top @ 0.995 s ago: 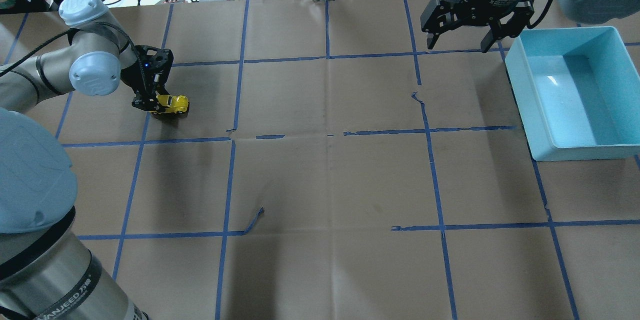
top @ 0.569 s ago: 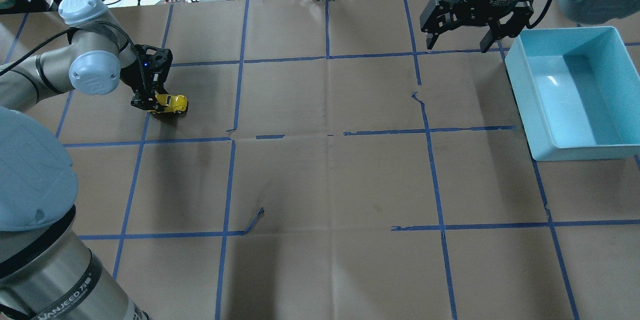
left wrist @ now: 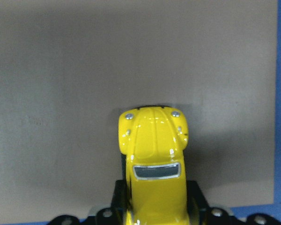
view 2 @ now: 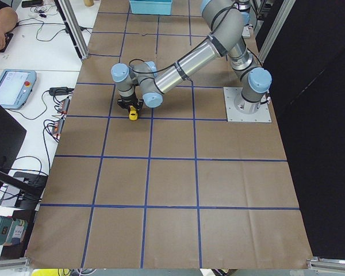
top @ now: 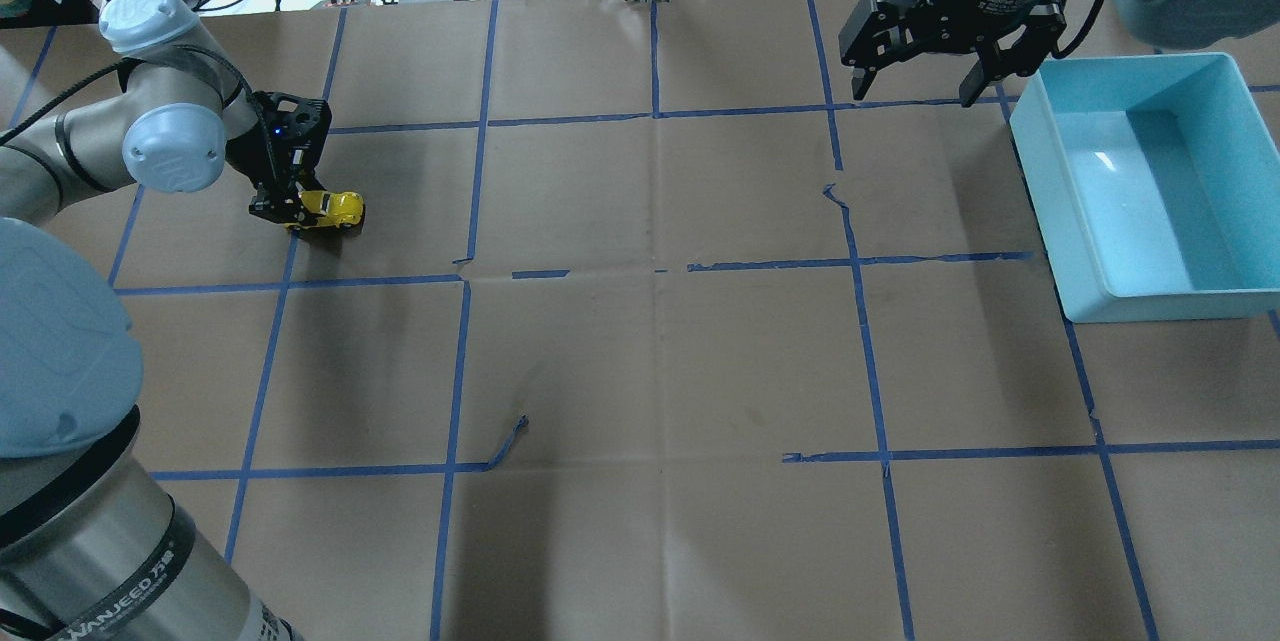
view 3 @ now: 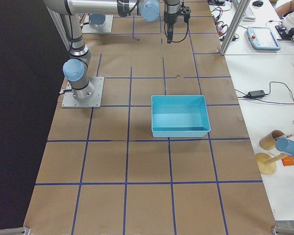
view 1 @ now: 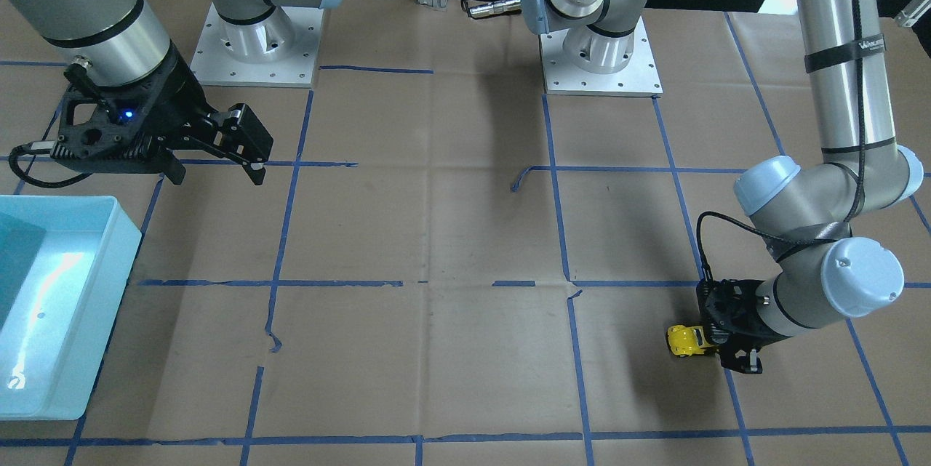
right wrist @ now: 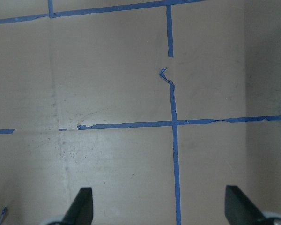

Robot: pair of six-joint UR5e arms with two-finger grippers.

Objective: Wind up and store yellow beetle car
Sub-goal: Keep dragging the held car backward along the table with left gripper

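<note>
Yellow beetle car point(top: 335, 207), far left on the counter point(top: 660, 361), is clamped in the left tool point(top: 288, 209), winding seemingly underway; right tool point(top: 915, 91) hangs jaws apart by the empty blue bin point(top: 1052, 213), storing not yet done.

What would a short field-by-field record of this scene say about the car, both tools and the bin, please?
car: yellow beetle car, upright on the table, on the robot's left
left tool: low at the table, shut on the car's rear
right tool: open, holding nothing, raised beside the blue bin
bin: on the robot's right, far from the car
task state: car not yet stored
</note>
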